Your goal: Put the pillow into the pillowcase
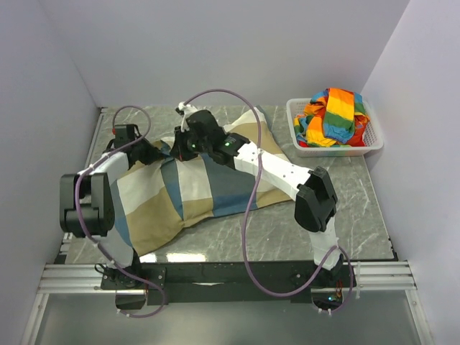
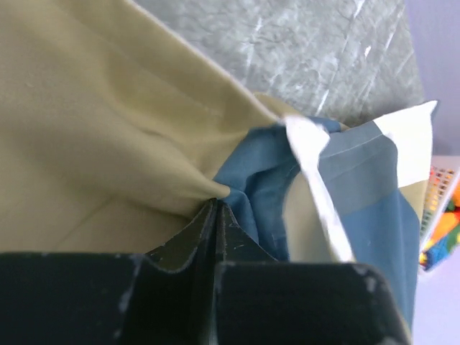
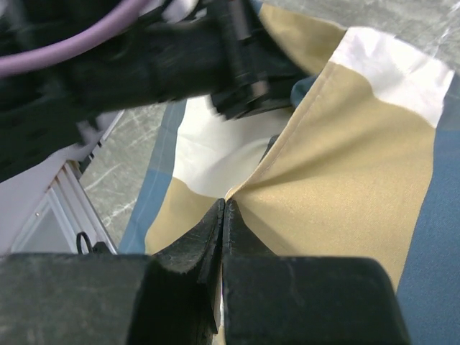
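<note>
Pillowcase (image 1: 188,201) lies plump and rumpled on your table (image 1: 359,201), in blocks of blue, tan and off-white. Your left gripper (image 2: 215,206) and right gripper (image 3: 223,206) each pinch its far-edge fabric.

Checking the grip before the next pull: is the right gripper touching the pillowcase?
Touching. The right wrist view shows the right gripper shut on a fold of the pillowcase.

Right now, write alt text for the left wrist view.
The left hand, fingers shut, pinches a gathered fold of the pillowcase where its tan block meets blue. Behind it lies the grey marbled table. A white basket holding bright cloth shows at the right edge.
</note>
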Controlling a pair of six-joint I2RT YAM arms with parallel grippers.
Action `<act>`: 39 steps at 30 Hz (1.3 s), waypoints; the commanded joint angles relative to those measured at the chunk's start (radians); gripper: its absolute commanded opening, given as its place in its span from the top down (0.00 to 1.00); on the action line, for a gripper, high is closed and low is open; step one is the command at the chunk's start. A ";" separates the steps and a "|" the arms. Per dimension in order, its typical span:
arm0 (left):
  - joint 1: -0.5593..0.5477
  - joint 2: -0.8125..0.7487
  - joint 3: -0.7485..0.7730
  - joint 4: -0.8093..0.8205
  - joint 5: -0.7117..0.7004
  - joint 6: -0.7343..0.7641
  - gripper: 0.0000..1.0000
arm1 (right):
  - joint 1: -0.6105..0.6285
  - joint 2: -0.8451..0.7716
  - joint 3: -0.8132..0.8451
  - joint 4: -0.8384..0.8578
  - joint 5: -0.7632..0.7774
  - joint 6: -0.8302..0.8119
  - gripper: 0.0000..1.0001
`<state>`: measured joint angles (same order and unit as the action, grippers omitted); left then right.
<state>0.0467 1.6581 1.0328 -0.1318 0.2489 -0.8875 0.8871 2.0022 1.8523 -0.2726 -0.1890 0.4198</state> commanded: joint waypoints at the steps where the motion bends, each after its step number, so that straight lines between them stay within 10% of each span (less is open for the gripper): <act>1: -0.019 0.078 0.072 0.158 0.141 -0.036 0.91 | 0.059 0.032 0.022 0.035 0.011 -0.006 1.00; 11: 0.002 0.120 0.137 0.132 0.214 -0.001 0.47 | 0.062 0.083 0.044 0.029 0.022 -0.016 1.00; 19: 0.019 0.085 0.130 0.021 0.194 0.036 0.50 | 0.052 0.083 0.070 0.007 0.014 -0.033 1.00; 28: 0.028 0.130 0.235 0.045 0.265 0.044 0.29 | 0.050 0.154 0.220 -0.124 -0.062 -0.070 1.00; 34: 0.047 0.196 0.344 0.001 0.282 0.067 0.31 | 0.053 0.224 0.292 -0.180 -0.092 -0.087 1.00; 39: 0.048 0.281 0.414 -0.022 0.308 0.085 0.62 | 0.056 0.272 0.314 -0.200 -0.082 -0.104 0.90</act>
<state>0.0891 1.8759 1.3792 -0.1596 0.5198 -0.8299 0.9230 2.2318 2.1090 -0.4442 -0.2161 0.3389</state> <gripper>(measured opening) 0.506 0.071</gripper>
